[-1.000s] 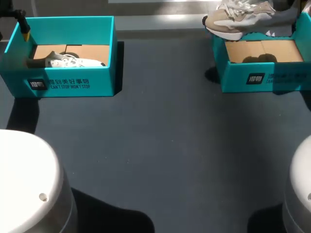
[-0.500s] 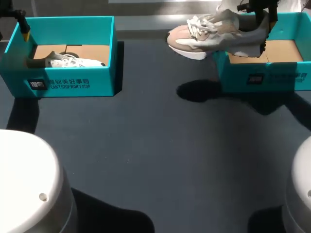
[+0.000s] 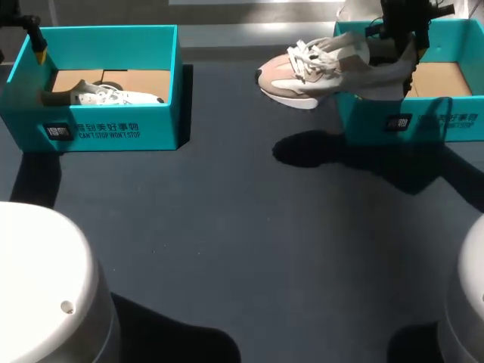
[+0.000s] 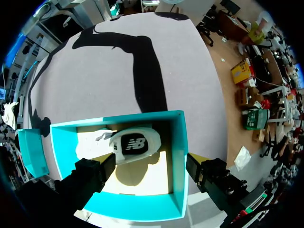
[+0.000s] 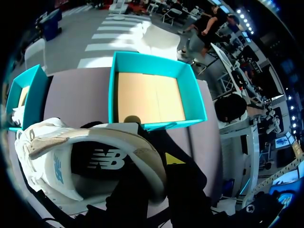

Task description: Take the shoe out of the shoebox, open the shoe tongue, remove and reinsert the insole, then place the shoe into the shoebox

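Right fingers (image 3: 401, 38) clamp shoe (image 3: 325, 68) by heel, airborne over right box (image 3: 446, 121) 9 o'clock wall, toe toward 9. Left fingers (image 3: 38, 47) spread, astride left box (image 3: 113, 132) 10 o'clock corner; white shoe (image 3: 113, 96) inside.

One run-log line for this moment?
right gripper: holds beige shoe over right shoebox edge | left gripper: open above left shoebox

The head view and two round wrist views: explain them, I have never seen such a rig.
Two white robot arms stand at a dark grey table. The square picture looks down from above; each round one comes from a camera on an arm's wrist. The left teal cardboard shoebox holds a white sneaker; the open left gripper hangs over it. The right gripper holds a beige-and-white sneaker by its heel, in the air beside the empty right teal shoebox.
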`<state>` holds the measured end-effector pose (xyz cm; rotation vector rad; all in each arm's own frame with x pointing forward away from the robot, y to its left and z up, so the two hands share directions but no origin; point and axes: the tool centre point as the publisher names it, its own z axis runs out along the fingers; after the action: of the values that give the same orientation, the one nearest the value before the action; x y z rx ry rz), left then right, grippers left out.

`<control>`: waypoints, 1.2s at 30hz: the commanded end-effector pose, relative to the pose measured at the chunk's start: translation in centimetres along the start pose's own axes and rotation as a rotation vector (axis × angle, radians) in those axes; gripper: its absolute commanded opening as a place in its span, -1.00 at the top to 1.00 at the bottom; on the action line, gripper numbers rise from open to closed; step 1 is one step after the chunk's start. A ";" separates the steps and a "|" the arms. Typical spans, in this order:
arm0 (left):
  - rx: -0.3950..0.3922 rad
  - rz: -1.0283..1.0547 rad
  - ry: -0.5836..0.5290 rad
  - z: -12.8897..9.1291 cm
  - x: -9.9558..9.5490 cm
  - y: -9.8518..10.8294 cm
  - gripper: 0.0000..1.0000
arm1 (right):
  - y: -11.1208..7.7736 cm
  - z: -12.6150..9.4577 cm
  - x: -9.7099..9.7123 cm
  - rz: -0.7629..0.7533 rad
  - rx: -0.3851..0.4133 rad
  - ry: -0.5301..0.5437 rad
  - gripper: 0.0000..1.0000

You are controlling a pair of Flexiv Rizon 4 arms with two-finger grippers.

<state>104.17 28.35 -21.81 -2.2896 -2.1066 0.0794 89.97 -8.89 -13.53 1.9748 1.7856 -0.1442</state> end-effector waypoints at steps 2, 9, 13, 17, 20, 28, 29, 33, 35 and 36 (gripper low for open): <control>-0.003 0.000 0.002 0.0 0.0 -0.1 -1.00 | 0.0 0.0 -0.2 0.000 -0.002 0.005 1.00; -0.003 0.000 0.002 0.0 0.0 -0.1 -1.00 | -6.1 -3.1 3.8 -0.019 -0.035 -0.025 1.00; -0.003 0.000 0.002 0.0 0.0 -0.1 -1.00 | -9.6 -4.4 6.3 -0.002 -0.040 -0.020 1.00; -0.003 0.000 0.002 0.0 0.0 -0.1 -1.00 | -13.1 -5.6 10.4 -0.041 -0.023 -0.026 1.00; -0.003 0.000 0.002 0.0 0.0 -0.1 -1.00 | -15.3 -6.5 12.6 -0.007 -0.024 -0.022 1.00; -0.003 0.000 0.002 0.0 0.0 -0.1 -1.00 | -20.3 -9.0 17.2 0.123 0.004 -0.013 1.00; -0.003 0.000 0.002 0.0 0.0 -0.1 -1.00 | -21.0 -9.2 17.7 0.153 0.004 -0.030 1.00; -0.003 0.000 0.002 0.0 0.0 -0.1 -1.00 | -23.7 -9.8 18.9 0.150 0.055 -0.051 1.00; -0.003 0.000 0.002 0.0 0.0 -0.1 -1.00 | -25.3 -10.1 19.4 0.199 0.086 -0.026 1.00; -0.003 0.000 0.002 0.0 0.0 -0.1 -1.00 | -26.3 -10.3 19.9 0.216 0.117 -0.036 1.00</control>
<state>104.17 28.34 -21.81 -2.2894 -2.1067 0.0794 68.80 11.42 -17.72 2.0717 1.8616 -0.1548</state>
